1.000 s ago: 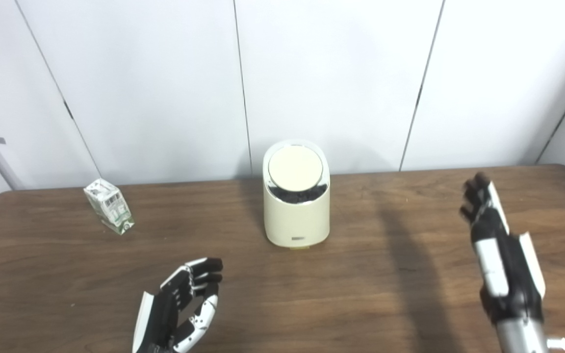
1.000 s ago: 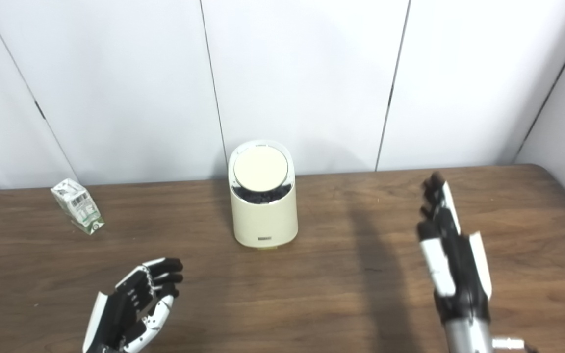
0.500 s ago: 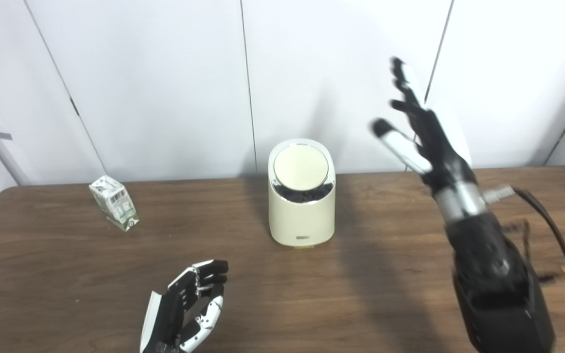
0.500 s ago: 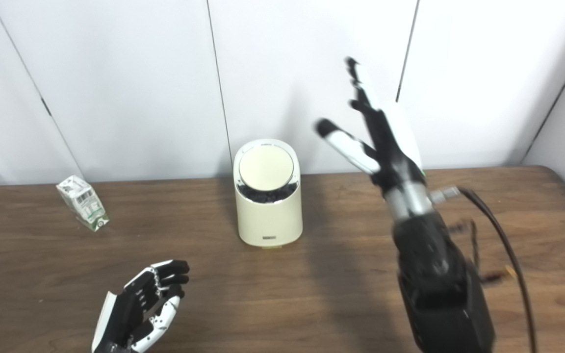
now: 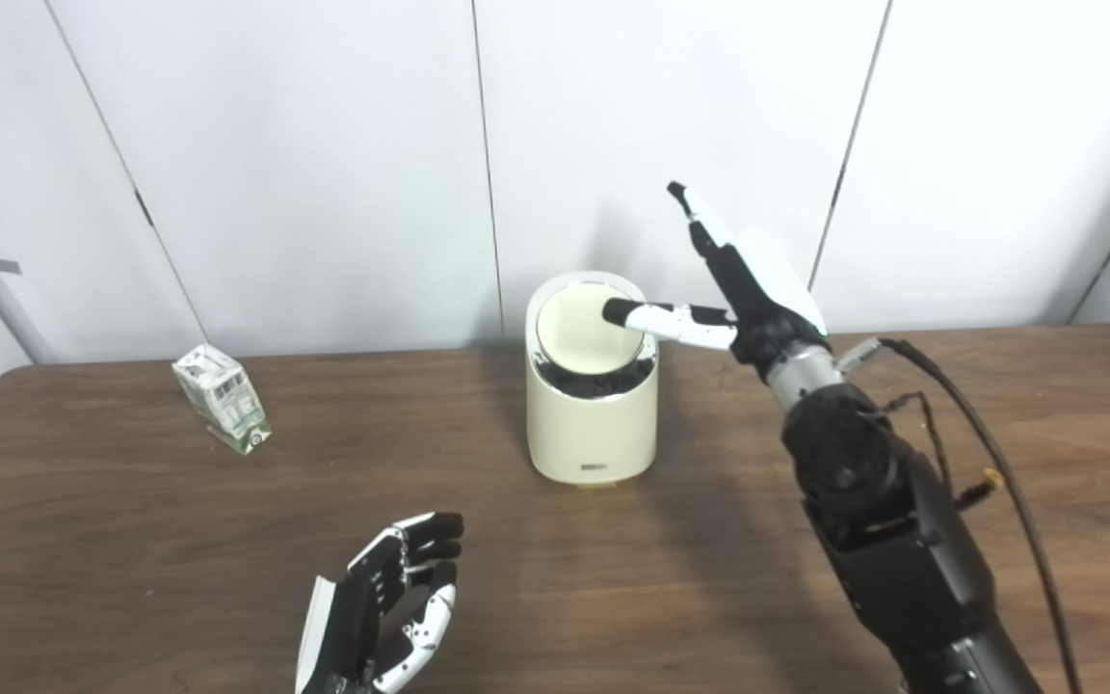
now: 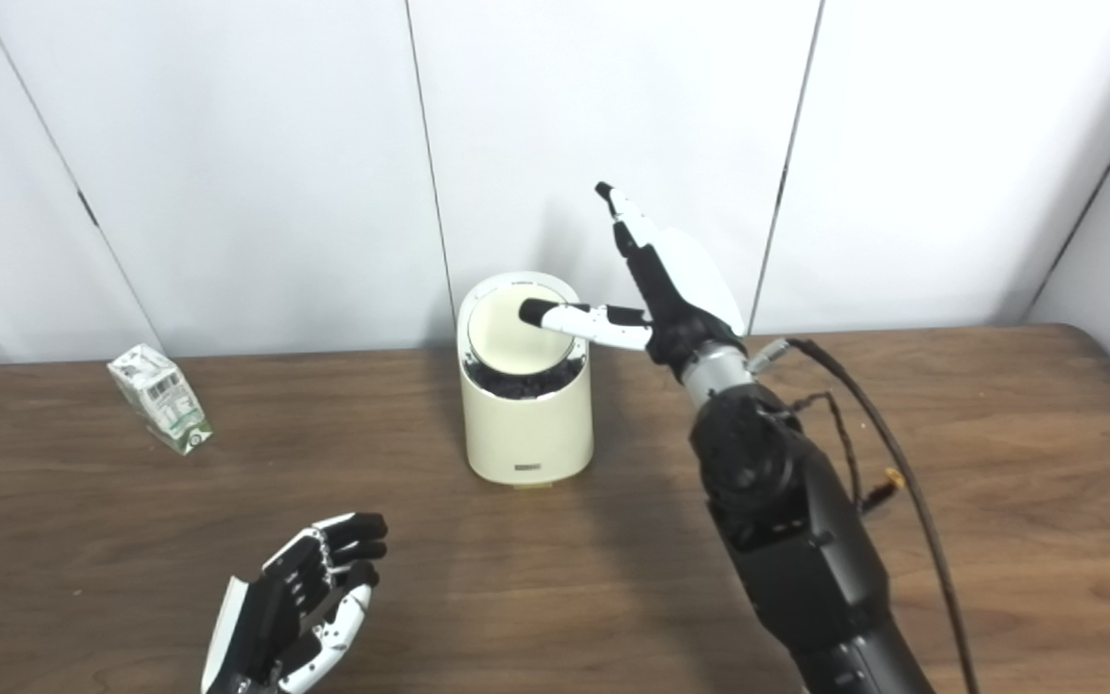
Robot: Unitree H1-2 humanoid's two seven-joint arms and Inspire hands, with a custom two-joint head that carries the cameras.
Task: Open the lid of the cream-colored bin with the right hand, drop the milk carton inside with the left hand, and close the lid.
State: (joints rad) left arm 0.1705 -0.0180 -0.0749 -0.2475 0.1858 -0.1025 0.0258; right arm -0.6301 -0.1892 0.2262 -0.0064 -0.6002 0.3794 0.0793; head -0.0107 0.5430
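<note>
A: Left eye view. The right hand (image 5: 743,289) is hanging just right of the cream-colored bin (image 5: 593,405), fingers spread wide and holding nothing. The thumb is reaching leftward, its tip over the round lid (image 5: 582,326); whether it is touching I cannot tell.

B: So the lid is lying left of the palm and facing up and toward the camera?

A: Yes, tilted disc, matte cream, ringed by a shiny rim. Dark contents or a liner are showing under its near edge. The body is a smooth rounded cylinder with a small label low on the front.

B: And the milk carton (image 5: 221,400)?

A: Well left of the bin on the wooden table (image 5: 131,540), leaning, gabled top pointing up and to the left. Printed white and green paperboard.

B: Right eye view?

A: The same layout. The left hand (image 6: 295,602) is waiting in front of the bin and to its left, palm facing right, fingers loosely curled and together, empty. The carton (image 6: 159,398) is lying beyond it, farther left of the bin (image 6: 524,414). I judge the left hand nearer the carton, the right hand (image 6: 666,289) nearer the lid (image 6: 514,330), which it is not yet lifting.
</note>
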